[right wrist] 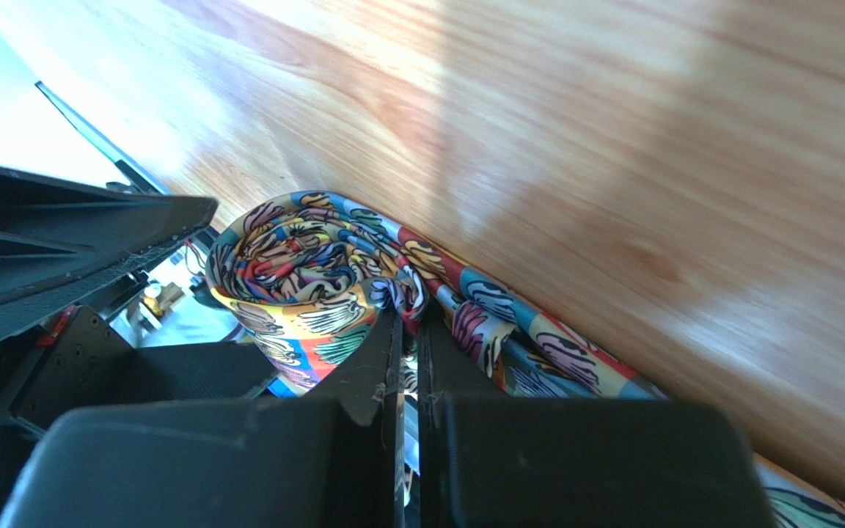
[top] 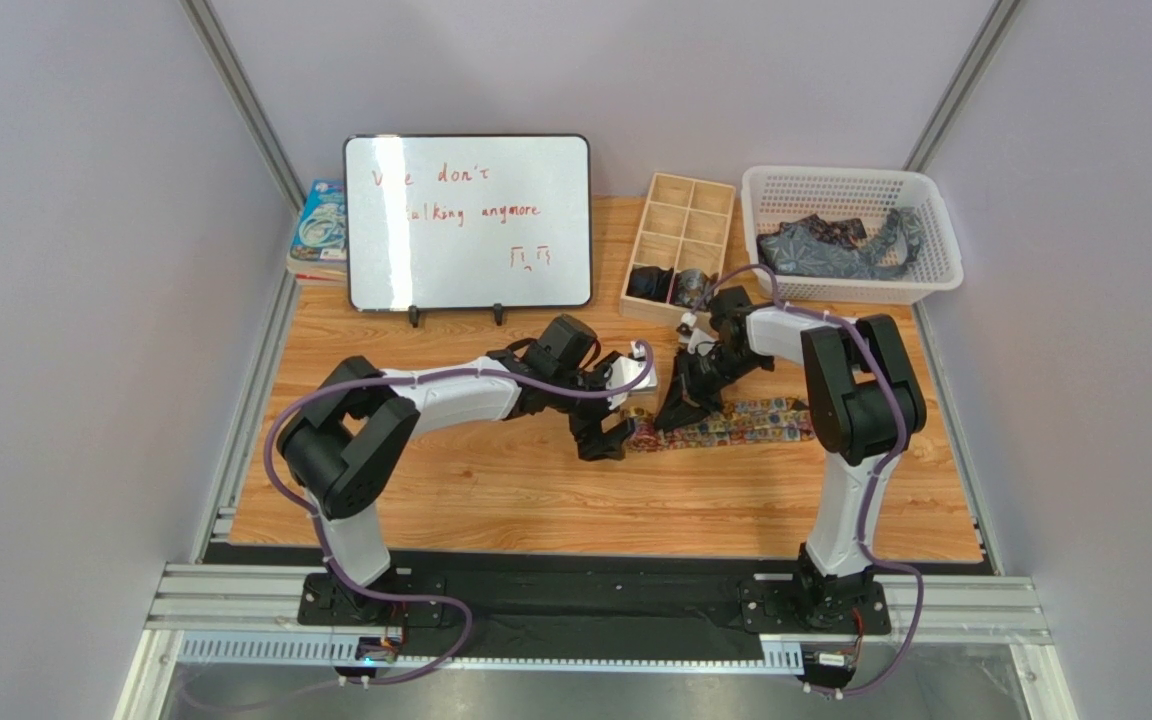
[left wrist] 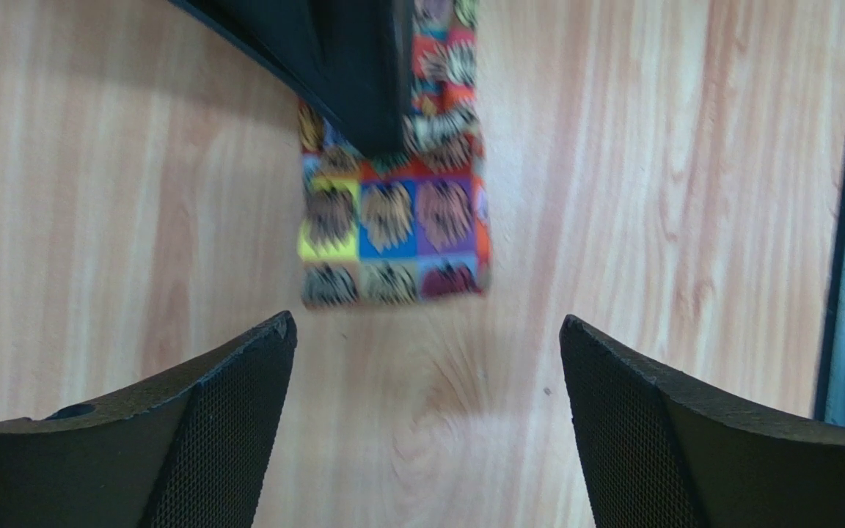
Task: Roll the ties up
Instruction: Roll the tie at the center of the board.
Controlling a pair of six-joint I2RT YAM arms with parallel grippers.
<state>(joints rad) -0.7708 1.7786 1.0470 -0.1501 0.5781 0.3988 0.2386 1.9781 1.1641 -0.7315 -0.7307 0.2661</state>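
While the right gripper (right wrist: 406, 330) is pinching a fold of the multicoloured tie (right wrist: 306, 259) between closed fingers, the left gripper (left wrist: 427, 352) is hovering spread wide just short of its rolled-up end, the wooden table (left wrist: 669, 165) lying beneath both and pale walls (top: 71, 300) enclosing it.

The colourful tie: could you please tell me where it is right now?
In the top view the tie lies on the wooden table right of centre, stretching from the left tool to the right arm, with the right tool pinching it.
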